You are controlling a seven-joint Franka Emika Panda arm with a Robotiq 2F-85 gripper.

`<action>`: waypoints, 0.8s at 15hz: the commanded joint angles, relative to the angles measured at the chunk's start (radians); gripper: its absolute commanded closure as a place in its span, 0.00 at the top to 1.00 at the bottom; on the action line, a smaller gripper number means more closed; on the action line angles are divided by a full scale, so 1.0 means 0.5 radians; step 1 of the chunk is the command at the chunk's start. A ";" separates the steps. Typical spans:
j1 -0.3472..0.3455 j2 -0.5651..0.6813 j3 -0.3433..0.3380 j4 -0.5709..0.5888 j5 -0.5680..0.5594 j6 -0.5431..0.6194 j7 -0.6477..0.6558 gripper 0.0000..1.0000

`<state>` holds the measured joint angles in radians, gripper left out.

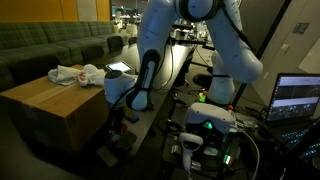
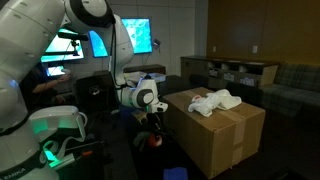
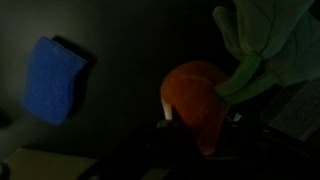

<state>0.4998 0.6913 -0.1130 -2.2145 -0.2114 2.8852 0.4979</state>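
My gripper (image 3: 200, 118) hangs low beside a cardboard box (image 1: 55, 100), close to the tabletop. In the dim wrist view an orange soft toy (image 3: 200, 95) with green leaves (image 3: 265, 45) fills the gap between the jaws, and the fingers (image 3: 165, 115) are opening. A blue cloth (image 3: 50, 80) lies to the left of it. Both exterior views show the gripper (image 1: 118, 122) (image 2: 152, 125) pointing down next to the box (image 2: 215, 135), with a spot of orange (image 2: 152, 140) under it.
A crumpled white cloth (image 1: 78, 74) (image 2: 215, 100) lies on top of the box. A green couch (image 1: 50, 45) stands behind it. A lit laptop (image 1: 297, 97), screens (image 2: 130, 38) and the robot's base with cables (image 1: 205, 135) crowd the other side.
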 commanded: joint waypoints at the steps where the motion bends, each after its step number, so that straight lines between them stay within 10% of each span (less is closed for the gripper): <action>1: 0.088 0.064 -0.062 0.066 0.082 0.036 0.009 0.64; 6: 0.154 0.055 -0.134 0.071 0.092 0.056 0.016 0.99; 12: 0.307 -0.038 -0.238 0.007 0.082 0.126 0.017 1.00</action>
<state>0.5967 0.7084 -0.1995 -2.1830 -0.1830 2.9152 0.4980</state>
